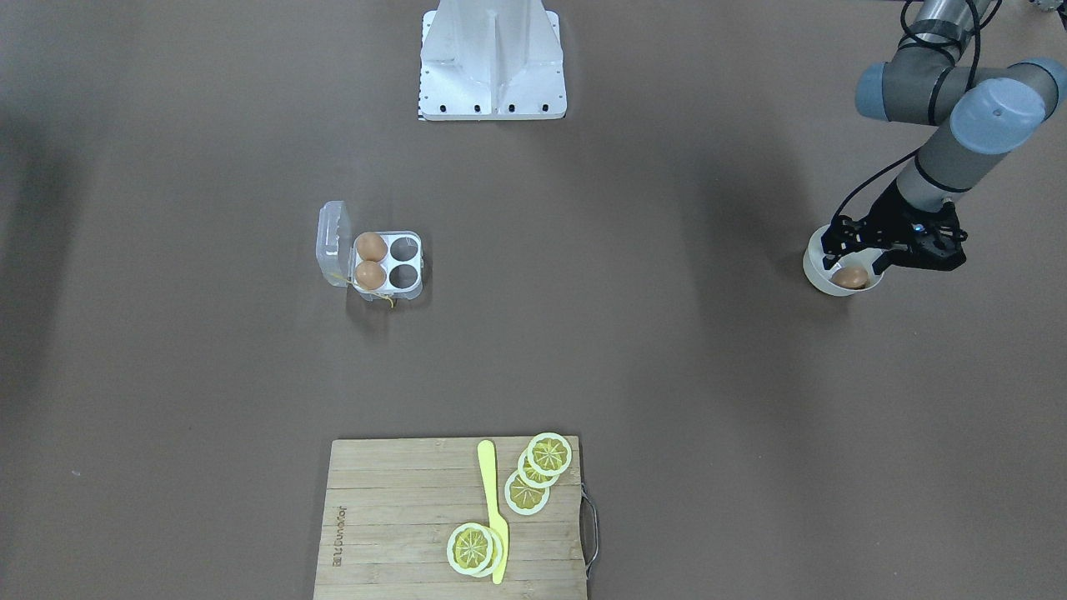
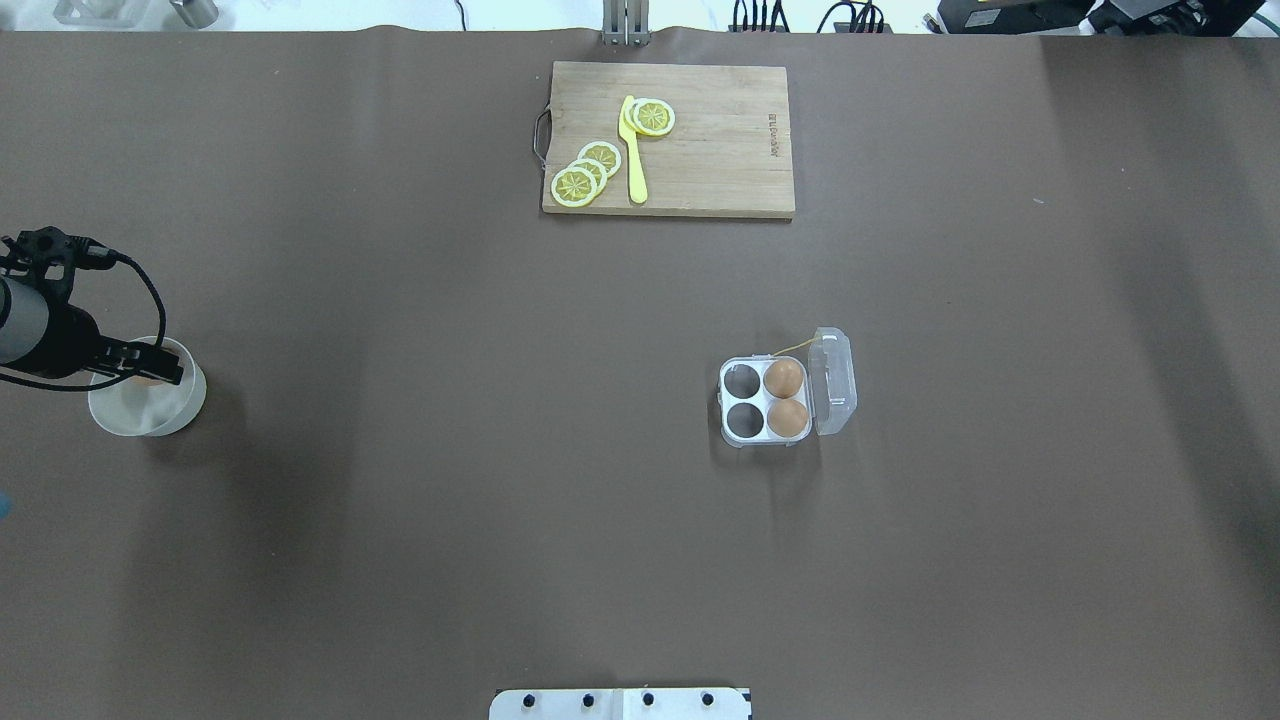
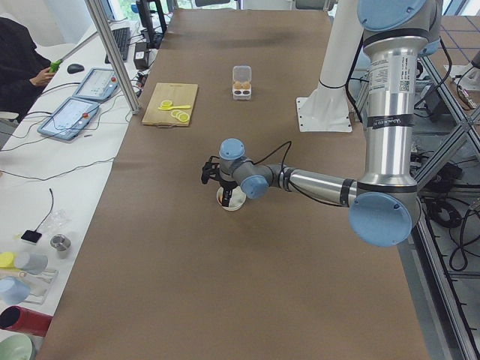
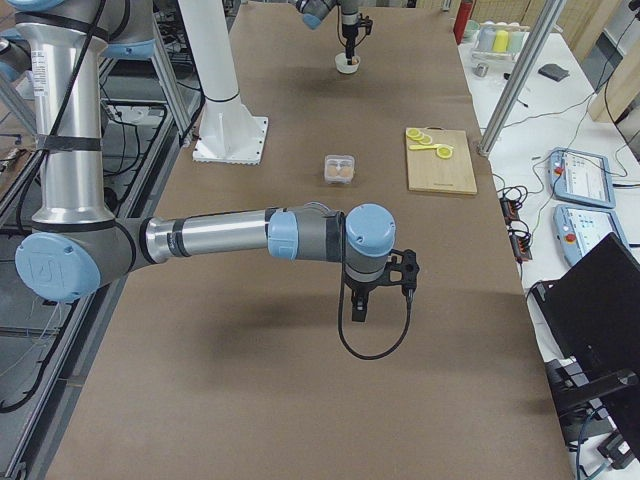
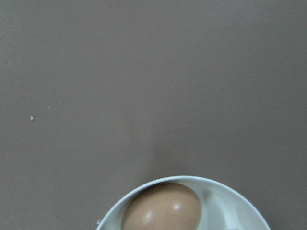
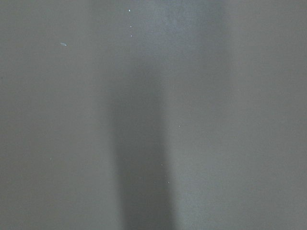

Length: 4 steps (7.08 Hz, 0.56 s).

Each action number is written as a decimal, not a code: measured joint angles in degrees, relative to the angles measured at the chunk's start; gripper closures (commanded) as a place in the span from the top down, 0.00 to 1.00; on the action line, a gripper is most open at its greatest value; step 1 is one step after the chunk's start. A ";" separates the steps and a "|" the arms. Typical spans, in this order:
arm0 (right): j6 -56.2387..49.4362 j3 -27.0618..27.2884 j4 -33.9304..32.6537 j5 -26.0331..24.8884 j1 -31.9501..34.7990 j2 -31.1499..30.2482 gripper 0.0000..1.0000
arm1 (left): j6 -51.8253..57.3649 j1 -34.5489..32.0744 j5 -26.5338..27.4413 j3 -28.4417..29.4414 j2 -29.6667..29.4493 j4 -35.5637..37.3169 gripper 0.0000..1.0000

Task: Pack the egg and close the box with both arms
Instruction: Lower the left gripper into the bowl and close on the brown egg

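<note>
The clear egg box (image 1: 406, 264) stands open on the brown table, its lid (image 1: 332, 243) folded out to the side. Two brown eggs (image 1: 370, 247) fill the cells by the lid; the other two cells are empty. It also shows in the overhead view (image 2: 742, 401). A third egg (image 1: 851, 277) lies in a white bowl (image 1: 813, 271) far off on my left side. My left gripper (image 1: 854, 262) reaches down into that bowl, open, its fingers on either side of the egg. The left wrist view shows the egg (image 5: 162, 208). My right gripper (image 4: 357, 308) hangs over bare table; I cannot tell whether it is open.
A wooden cutting board (image 1: 400, 517) with lemon slices (image 1: 548, 454) and a yellow knife (image 1: 493, 508) lies at the table edge opposite the robot. The white stand (image 1: 492, 58) rises at the robot's side. An operator sits beyond the table's edge in the exterior left view.
</note>
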 measured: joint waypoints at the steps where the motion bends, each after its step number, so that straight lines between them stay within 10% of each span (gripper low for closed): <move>1: -0.01 -0.19 0.10 0.00 -0.03 0.02 1.00 | -0.04 0.25 0.16 0.32 -0.14 -0.29 0.84; 4: -0.04 -0.38 0.14 -0.04 -0.17 0.19 1.00 | -0.05 0.71 0.56 0.62 -0.22 -0.49 0.84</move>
